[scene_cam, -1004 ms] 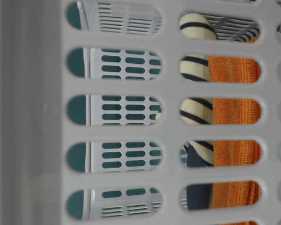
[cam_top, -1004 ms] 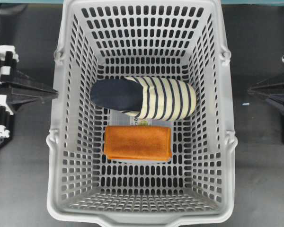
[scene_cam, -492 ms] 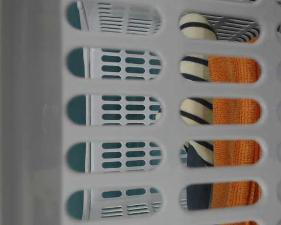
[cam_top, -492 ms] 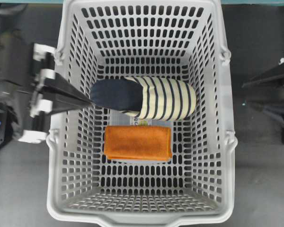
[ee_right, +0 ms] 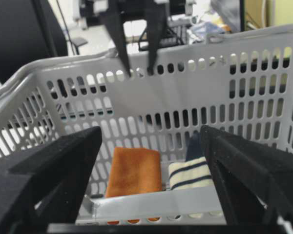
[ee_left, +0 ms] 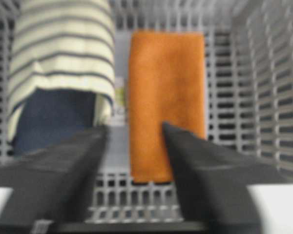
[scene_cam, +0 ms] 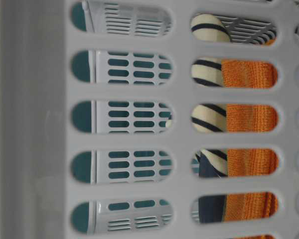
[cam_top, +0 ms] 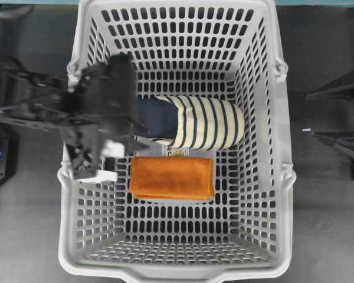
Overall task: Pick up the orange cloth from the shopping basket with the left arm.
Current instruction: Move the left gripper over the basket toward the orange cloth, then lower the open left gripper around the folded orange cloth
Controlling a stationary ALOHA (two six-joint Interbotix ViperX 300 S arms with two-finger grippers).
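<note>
**Left arm at basket wall; cloth not yet taken**

Left gripper [ee_left: 134,141]: fingers apart, nothing between them, poised above the basket's left side in the overhead view. Right gripper [ee_right: 151,141]: fingers apart, empty, outside the rim.
Orange cloth [cam_top: 171,177], one: flat on the basket floor at frame centre, just below the striped slipper [cam_top: 203,122], one.
Shopping basket [cam_top: 183,272], one.
Progress, by judgement: approach under way; descent, grasp and lift all remain.

Overhead, side, wrist views; shared shopping basket [cam_top: 286,177]
</note>
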